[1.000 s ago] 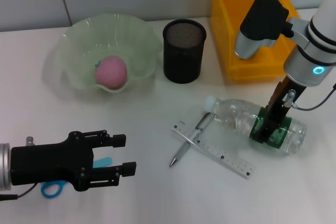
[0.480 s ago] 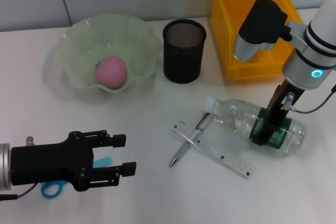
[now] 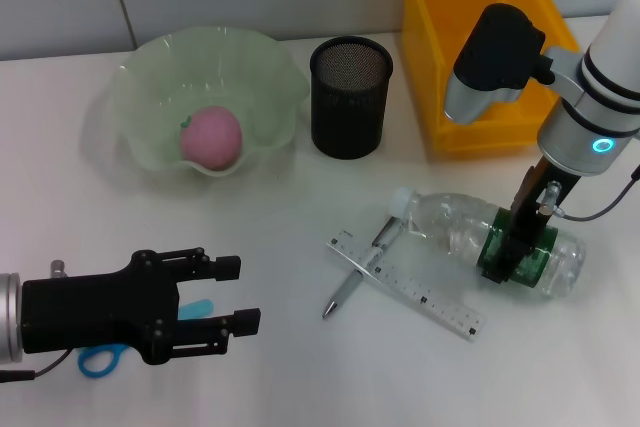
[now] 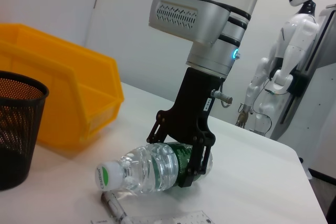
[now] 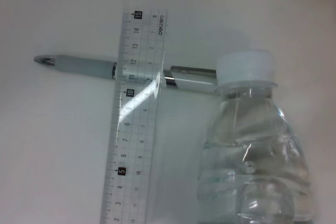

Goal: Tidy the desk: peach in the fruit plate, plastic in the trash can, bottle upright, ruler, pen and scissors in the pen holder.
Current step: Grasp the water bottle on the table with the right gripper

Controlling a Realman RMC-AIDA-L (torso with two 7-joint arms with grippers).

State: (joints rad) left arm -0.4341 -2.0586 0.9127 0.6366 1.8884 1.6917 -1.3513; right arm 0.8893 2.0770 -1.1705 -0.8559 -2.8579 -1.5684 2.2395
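Lying on its side, the water bottle (image 3: pixel 490 239) is clamped at its green label by the right gripper (image 3: pixel 515 250), fingers on either side; white cap (image 3: pixel 401 197) pointed away from it toward the clear ruler (image 3: pixel 405 282) and pen (image 3: pixel 362 266) crossed beneath. Pen holder (image 3: pixel 350 97) and yellow bin (image 3: pixel 480 47) stand beyond. Left gripper (image 3: pixel 225 304) is held spread, blue scissors (image 3: pixel 110 352) partly hidden under it. Peach (image 3: pixel 211 136) is seated in the fruit plate (image 3: pixel 150 67)

ruler (image 5: pixel 137 114) reads "deli" (plus numbers 5, 10, 15).
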